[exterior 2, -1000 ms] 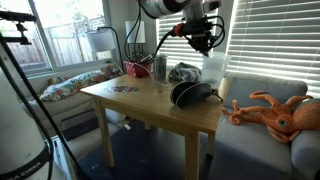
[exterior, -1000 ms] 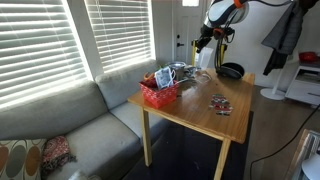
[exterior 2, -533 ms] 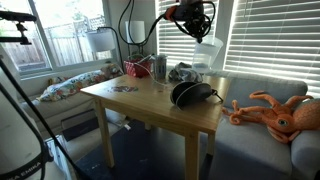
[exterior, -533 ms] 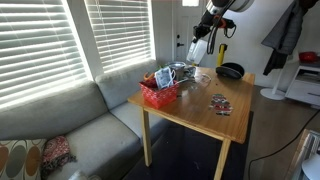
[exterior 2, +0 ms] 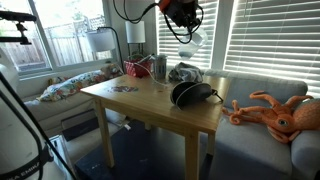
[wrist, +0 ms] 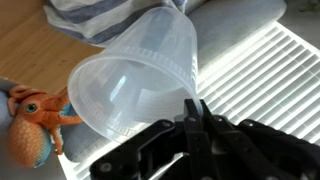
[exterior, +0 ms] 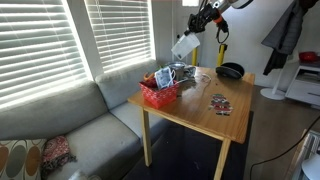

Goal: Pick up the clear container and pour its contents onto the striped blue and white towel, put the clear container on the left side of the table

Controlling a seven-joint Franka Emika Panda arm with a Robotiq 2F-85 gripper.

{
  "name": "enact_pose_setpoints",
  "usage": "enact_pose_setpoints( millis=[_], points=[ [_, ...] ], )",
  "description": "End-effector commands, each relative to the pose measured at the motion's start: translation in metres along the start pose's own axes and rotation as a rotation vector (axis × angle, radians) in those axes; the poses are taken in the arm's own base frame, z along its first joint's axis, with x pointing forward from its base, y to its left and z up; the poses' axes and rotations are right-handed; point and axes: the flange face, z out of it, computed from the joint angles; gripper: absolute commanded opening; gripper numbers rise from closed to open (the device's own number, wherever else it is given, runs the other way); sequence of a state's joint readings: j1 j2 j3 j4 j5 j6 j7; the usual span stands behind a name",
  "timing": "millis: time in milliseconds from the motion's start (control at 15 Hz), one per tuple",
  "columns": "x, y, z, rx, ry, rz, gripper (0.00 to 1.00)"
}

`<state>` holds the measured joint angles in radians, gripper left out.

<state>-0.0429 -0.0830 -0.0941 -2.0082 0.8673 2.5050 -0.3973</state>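
Note:
My gripper [exterior: 203,17] is shut on the rim of the clear container [exterior: 184,45], a translucent whitish tumbler. It holds the container tilted, mouth towards the gripper, high above the table [exterior: 215,118]. In an exterior view the container [exterior 2: 189,42] hangs under the gripper [exterior 2: 178,14], above the striped blue and white towel [exterior 2: 186,73]. In the wrist view the container [wrist: 140,75] fills the centre, its open mouth towards the camera, with the fingers [wrist: 193,118] pinching its rim and the striped towel [wrist: 100,18] beyond. The towel [exterior: 183,72] lies bunched at the table's back.
A red mesh basket [exterior: 159,91] stands at one table corner. A black round pan [exterior 2: 192,94] sits near the towel. A small patterned item [exterior: 220,104] lies on the tabletop. A grey sofa [exterior: 70,125] and an orange octopus toy [exterior 2: 275,112] flank the table.
The gripper has carried the held container upward and sideways over the towel, tipping it from upright to tilted.

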Motion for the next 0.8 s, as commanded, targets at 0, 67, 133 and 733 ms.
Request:
enact_pose_setpoints(
  millis=[0, 67, 133, 733],
  points=[
    [0.001, 0.006, 0.008, 0.178, -0.001, 0.096, 0.01],
    [0.000, 0.010, 0.012, 0.228, -0.008, 0.122, 0.01],
    [-0.002, 0.016, 0.018, 0.274, -0.023, 0.154, 0.01],
    [-0.015, 0.083, 0.063, 0.638, -0.165, 0.452, 0.01]
  ],
)
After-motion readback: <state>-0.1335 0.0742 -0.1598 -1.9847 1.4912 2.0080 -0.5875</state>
